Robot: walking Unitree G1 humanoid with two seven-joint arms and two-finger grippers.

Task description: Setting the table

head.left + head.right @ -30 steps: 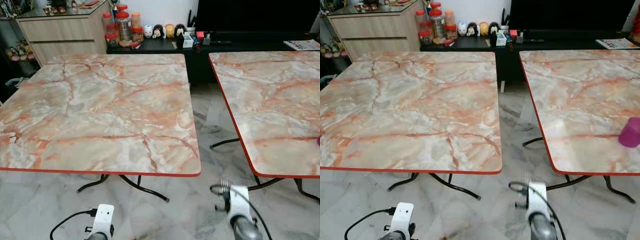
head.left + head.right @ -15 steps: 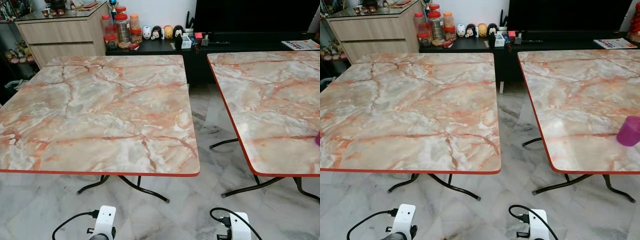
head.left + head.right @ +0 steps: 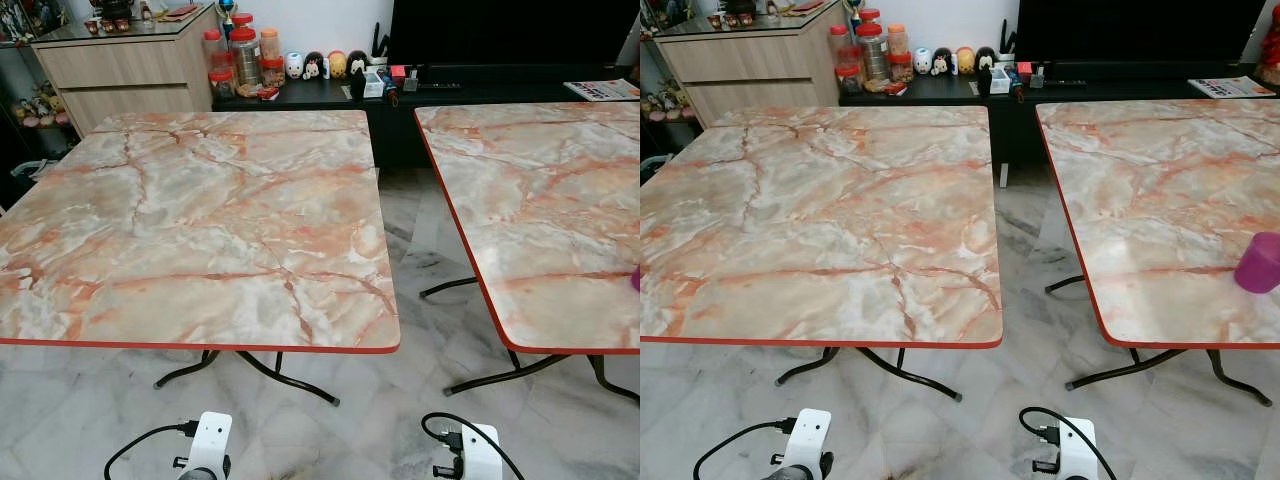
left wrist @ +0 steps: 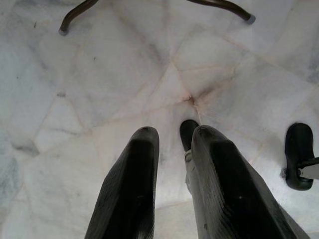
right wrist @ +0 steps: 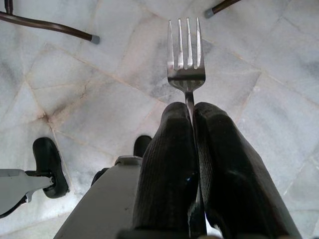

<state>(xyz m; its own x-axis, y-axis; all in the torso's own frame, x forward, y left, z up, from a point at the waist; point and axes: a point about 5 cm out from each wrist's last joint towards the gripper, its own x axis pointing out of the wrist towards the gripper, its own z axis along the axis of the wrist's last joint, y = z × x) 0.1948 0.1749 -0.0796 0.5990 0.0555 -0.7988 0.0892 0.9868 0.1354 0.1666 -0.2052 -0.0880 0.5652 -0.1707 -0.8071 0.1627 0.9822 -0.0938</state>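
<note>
A silver metal fork [image 5: 186,59] juts tines-forward from the right pincer [image 5: 192,112], whose two black fingers [image 5: 167,164] are pressed together on the fork's thin handle, low over the pale marble-tile floor [image 5: 99,94]. The left pincer [image 4: 172,137] hangs beside it with its fingers [image 4: 130,189] spread slightly apart and nothing between them, also pointing at the floor tiles. Seen from the head, both arms hang low at the lower edge of the scene, their white wrist housings with black cables showing: the left arm [image 3: 207,448] before the near table, the right arm [image 3: 476,455] before the gap between the two tables.

Ahead stand two square tables with pink-veined marble-pattern tops, red edging and curved black metal legs: the left table [image 3: 200,220] and, well apart across a strip of floor, the right table [image 3: 1160,200]. A magenta plastic cup [image 3: 1260,263] stands upright toward the front middle of the right table. Beyond the tables, a low black cabinet [image 3: 330,92] carries red-lidded clear jars [image 3: 245,52] and small figurines [image 3: 325,64], with a light wood drawer unit [image 3: 125,65] just to its left.
</note>
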